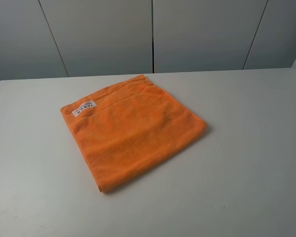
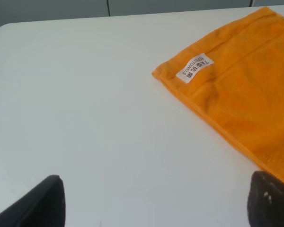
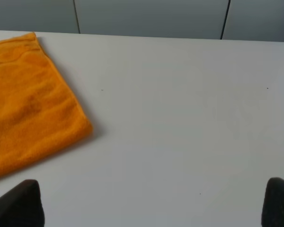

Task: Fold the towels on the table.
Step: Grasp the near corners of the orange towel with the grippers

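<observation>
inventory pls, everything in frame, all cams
towel: 1, orange, flat on the table near its middle, turned at an angle to the table's edges
label: 1, white with grey print, on the towel's left corner in the high view
table: 1, white, under the towel
wall panels: several, grey, behind the table
left hand: 1, black fingers, open, over the table on the towel's label side, holding nothing
right hand: 1, black fingers, open, over bare table on the towel's other side, holding nothing
</observation>
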You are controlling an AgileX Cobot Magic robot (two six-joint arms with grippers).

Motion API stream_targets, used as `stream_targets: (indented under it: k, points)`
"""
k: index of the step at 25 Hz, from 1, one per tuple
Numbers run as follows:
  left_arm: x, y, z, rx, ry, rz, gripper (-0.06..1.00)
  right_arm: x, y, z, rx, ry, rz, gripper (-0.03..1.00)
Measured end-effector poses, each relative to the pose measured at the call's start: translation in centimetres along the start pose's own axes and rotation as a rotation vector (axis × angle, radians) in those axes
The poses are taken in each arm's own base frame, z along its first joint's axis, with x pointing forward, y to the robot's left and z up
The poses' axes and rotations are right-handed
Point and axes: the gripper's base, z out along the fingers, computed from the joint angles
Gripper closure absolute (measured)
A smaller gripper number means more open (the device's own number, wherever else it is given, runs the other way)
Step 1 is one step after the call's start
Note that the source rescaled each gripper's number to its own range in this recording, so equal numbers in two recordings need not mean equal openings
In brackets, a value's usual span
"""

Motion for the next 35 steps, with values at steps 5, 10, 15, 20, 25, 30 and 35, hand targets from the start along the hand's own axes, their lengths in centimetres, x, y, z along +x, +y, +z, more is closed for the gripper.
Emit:
stream_targets:
  k: [5, 10, 15, 20, 25, 30, 35]
  points:
    - [0.0, 0.0, 0.0, 0.0, 0.0, 0.0, -0.06, 0.0, 0.0, 0.0, 0.0, 0.0, 0.0, -0.03]
    - [0.0, 0.0, 0.0, 0.0, 0.0, 0.0, -0.06, 0.0, 0.0, 0.0, 0.0, 0.0, 0.0, -0.03]
    - [0.0, 0.0, 0.0, 0.0, 0.0, 0.0, -0.06, 0.0, 0.0, 0.0, 0.0, 0.0, 0.0, -0.03]
    - [0.0, 0.0, 0.0, 0.0, 0.0, 0.0, -0.06, 0.0, 0.0, 0.0, 0.0, 0.0, 0.0, -0.03]
    - [0.0, 0.0, 0.0, 0.0, 0.0, 0.0, -0.06, 0.0, 0.0, 0.0, 0.0, 0.0, 0.0, -0.03]
    - [0.0, 0.0, 0.0, 0.0, 0.0, 0.0, -0.06, 0.0, 0.0, 0.0, 0.0, 0.0, 0.0, -0.03]
    - [0.0, 0.0, 0.0, 0.0, 0.0, 0.0, -0.06, 0.0, 0.0, 0.0, 0.0, 0.0, 0.0, -0.03]
